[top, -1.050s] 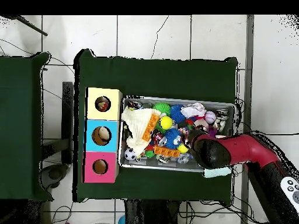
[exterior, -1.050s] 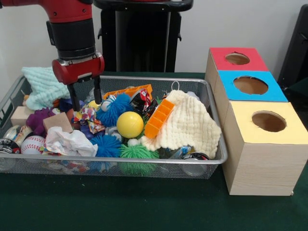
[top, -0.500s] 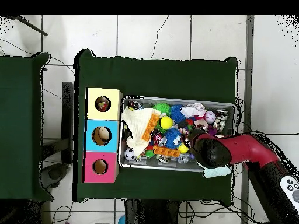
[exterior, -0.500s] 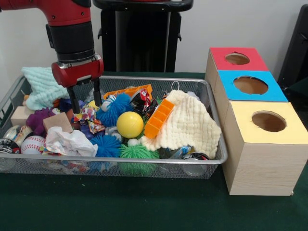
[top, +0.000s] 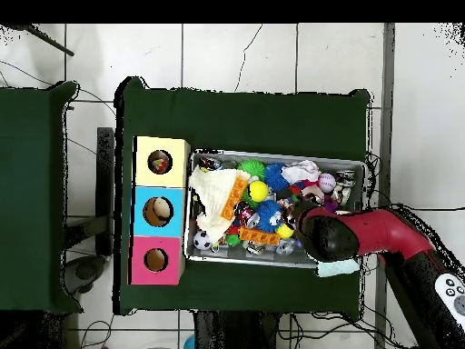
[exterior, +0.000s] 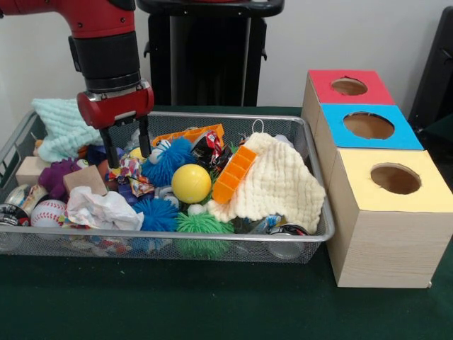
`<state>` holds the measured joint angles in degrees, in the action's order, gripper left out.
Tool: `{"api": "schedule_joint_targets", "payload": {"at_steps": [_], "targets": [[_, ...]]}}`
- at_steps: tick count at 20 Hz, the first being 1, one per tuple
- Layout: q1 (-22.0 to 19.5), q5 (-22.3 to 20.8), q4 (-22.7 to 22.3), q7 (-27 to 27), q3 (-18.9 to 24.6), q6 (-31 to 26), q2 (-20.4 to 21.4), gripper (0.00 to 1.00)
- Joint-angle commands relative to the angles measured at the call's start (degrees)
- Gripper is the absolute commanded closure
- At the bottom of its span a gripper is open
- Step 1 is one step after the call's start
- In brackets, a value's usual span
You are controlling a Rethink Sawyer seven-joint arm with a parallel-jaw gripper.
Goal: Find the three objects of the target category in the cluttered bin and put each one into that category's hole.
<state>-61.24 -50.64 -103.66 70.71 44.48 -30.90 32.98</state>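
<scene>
Table [exterior: 212, 304] covered in dark green cloth. On it, a wire mesh bin [exterior: 311, 184] crammed with clutter, and just beside it a row of three wooden boxes, each with a round hole on top: red box [exterior: 350, 87], blue box [exterior: 369, 126], yellow box [exterior: 393, 180]. In the overhead view the yellow and blue boxes' holes each show something already inside; what, cannot tell.

Red and black arm [exterior: 106, 49] comes down over the bin's left half. Gripper [exterior: 127, 149] hangs just above the pile, its two thin black fingers [exterior: 144, 139] spread apart, nothing between them. The tips sit close over a crumpled patterned wrapper [exterior: 127, 170].

Bin contents, large to small:
- cream knitted cloth [exterior: 279, 184], draped at the right end
- pale green cloth [exterior: 64, 126], far left corner, over the rim
- crumpled white paper [exterior: 102, 210]
- orange plastic tray [exterior: 233, 173], lying tilted on the cream cloth
- blue spiky ball [exterior: 168, 161], just right of the gripper
- green spiky ball [exterior: 202, 225], at the near wall
- yellow ball [exterior: 191, 183], middle
- wooden block [exterior: 85, 179]
- baseball [exterior: 48, 212], near left

Which category is the target, cannot tell.
</scene>
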Motion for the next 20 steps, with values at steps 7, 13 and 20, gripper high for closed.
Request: {"api": "schedule_joint_targets", "payload": {"at_steps": [7, 13, 20], "targets": [[-0.8, -5.1, 1.0, -8.2, -1.1, 1.4, -2.0, 0.00], [-1.7, -5.6, 1.3, -9.4, -0.6, 2.1, -3.3, 0.00], [-1.9, -7.2, 0.8, -8.6, -1.1, 3.9, -3.7, 0.00]]}}
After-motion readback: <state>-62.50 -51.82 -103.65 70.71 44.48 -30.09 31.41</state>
